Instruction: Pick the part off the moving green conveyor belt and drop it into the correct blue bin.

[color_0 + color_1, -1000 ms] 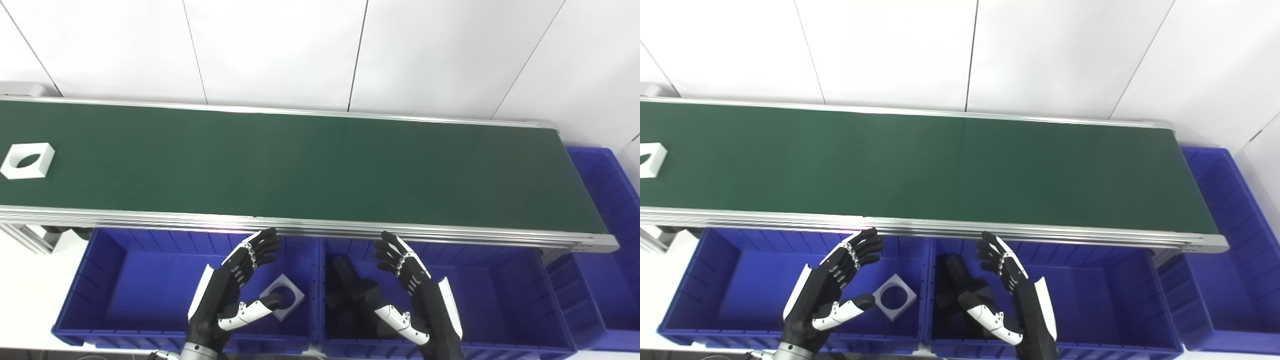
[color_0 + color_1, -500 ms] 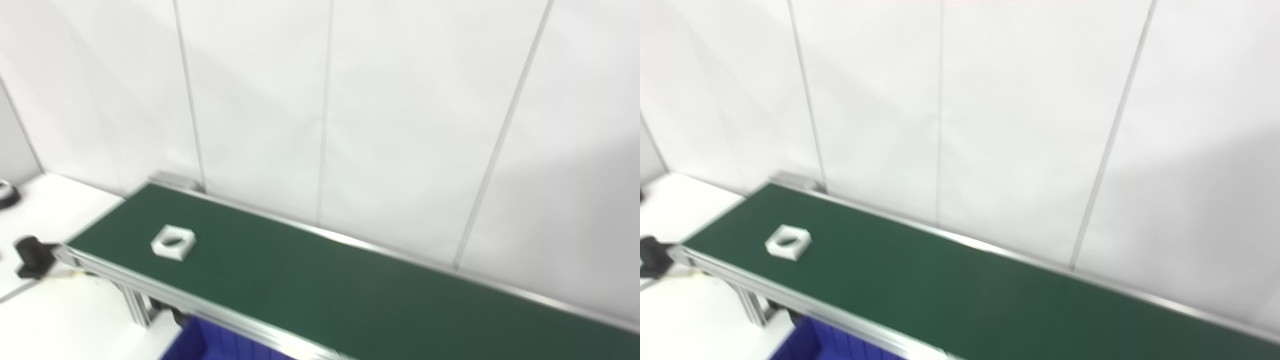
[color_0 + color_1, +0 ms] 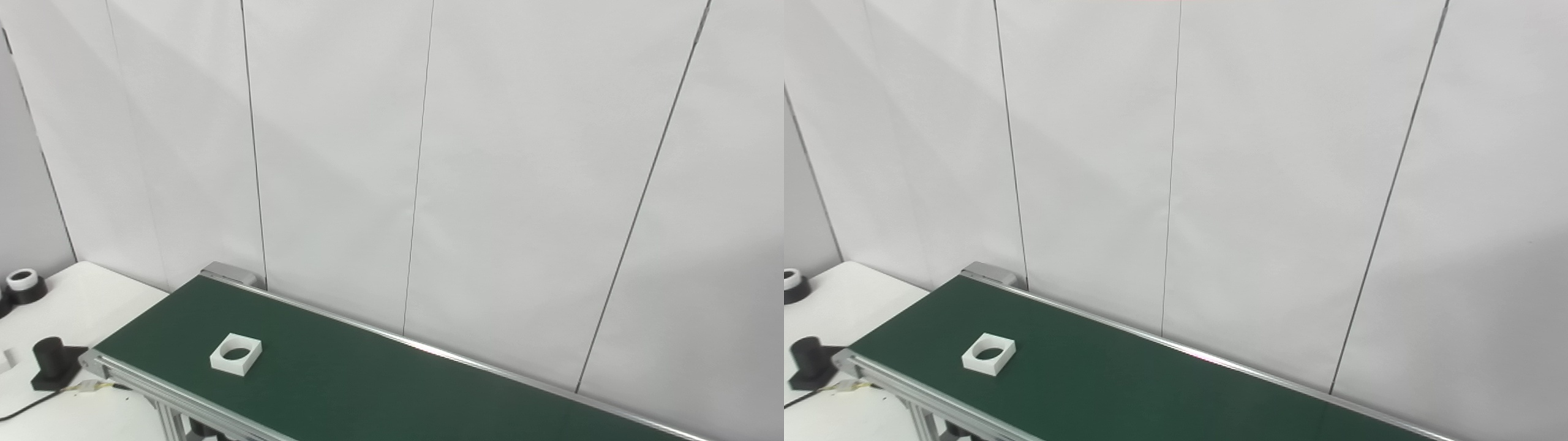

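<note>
- My view has swung up and left since a second ago; that is the head cameras turning, not the scene moving.
- Neither hand is in view now, nor any bin, so I can't tell what the fingers are doing.
- The part (image 3: 236,354), a white square block with a round hole, lies flat near the far-left end of the belt (image 3: 380,392).
- I judge pickup not yet begun; I'm tracking the part as it comes.

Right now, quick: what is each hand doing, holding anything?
Left hand: out of both views, state unknown.
Right hand: out of both views, state unknown.
The white square part with a round hole lies alone on the green conveyor belt.
</note>
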`<state>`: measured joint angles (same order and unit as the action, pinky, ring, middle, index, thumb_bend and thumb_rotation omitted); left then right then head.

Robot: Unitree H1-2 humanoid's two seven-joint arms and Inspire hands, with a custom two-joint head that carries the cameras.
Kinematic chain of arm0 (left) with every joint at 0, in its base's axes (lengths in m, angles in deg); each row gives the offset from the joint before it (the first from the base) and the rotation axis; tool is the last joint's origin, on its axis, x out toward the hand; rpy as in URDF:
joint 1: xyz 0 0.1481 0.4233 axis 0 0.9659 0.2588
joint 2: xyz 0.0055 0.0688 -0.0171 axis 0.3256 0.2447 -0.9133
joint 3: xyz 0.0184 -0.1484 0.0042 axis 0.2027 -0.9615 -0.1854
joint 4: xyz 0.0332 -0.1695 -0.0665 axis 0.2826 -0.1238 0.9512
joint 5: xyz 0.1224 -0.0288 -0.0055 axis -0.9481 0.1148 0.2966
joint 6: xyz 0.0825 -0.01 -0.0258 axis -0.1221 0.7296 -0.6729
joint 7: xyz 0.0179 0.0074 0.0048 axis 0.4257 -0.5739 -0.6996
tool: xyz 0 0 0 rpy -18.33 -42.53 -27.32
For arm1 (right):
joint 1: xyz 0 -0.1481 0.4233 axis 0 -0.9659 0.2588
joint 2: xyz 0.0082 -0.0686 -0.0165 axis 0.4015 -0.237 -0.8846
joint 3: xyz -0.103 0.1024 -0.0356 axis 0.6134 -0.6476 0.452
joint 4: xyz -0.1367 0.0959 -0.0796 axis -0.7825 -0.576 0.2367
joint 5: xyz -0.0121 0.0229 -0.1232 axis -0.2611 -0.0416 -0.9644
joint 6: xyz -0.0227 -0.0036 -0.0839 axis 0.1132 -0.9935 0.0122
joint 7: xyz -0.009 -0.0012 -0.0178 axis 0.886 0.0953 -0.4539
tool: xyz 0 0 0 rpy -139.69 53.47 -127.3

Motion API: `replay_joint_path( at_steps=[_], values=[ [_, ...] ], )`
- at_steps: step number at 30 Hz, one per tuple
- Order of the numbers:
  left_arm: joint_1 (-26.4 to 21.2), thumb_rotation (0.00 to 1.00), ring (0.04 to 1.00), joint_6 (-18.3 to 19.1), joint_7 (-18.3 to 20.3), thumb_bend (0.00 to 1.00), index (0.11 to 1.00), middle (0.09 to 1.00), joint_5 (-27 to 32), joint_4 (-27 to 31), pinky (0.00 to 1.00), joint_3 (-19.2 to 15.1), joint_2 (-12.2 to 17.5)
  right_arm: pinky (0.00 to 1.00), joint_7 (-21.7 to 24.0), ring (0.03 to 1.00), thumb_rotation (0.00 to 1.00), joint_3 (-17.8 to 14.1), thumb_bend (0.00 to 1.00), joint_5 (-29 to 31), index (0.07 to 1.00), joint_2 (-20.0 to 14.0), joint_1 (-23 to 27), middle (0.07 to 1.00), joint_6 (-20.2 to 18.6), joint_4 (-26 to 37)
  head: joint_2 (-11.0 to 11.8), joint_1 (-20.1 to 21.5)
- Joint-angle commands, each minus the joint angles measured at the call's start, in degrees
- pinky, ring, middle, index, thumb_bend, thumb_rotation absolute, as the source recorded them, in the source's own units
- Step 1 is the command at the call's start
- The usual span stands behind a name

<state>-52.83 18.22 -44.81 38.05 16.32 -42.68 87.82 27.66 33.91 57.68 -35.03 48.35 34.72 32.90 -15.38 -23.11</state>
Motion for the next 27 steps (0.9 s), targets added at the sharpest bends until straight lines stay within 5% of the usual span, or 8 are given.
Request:
replay_joint_path(
  at_steps=[1,12,18,27],
  values=[
    [-0.58,0.44,0.741,-2.32,-0.35,0.87,0.759,0.769,-0.65,1.72,0.68,0.06,-0.2,0.95,0.2,0.94,0.51,-0.22,0.61,0.42,1.0,0.55,0.32,0.937,1.98,1.43,-0.37,-0.17],
    [-0.17,0.37,0.723,1.13,-0.8,0.85,0.751,0.759,-2.0,8.06,0.66,-0.94,0.46,0.94,0.48,0.936,0.51,-0.84,0.58,0.95,1.0,0.18,0.45,0.938,0.87,2.75,-3.99,-1.28],
    [-0.79,0.3,0.756,7.07,-1.08,0.86,0.764,0.773,-3.97,15.76,0.69,-3.67,1.68,0.93,1.13,0.927,0.52,-1.26,0.55,2.03,0.999,-0.29,0.94,0.932,0.76,3.08,-6.47,-3.01],
    [-6.62,0.16,0.762,14.59,-2.15,0.9,0.782,0.792,-6.2,24.62,0.69,-9.8,4.91,0.94,1.65,0.929,0.59,-1.8,0.52,3.33,0.985,-0.5,1.25,0.927,0.05,3.5,-7.18,-4.55]
  ],
)
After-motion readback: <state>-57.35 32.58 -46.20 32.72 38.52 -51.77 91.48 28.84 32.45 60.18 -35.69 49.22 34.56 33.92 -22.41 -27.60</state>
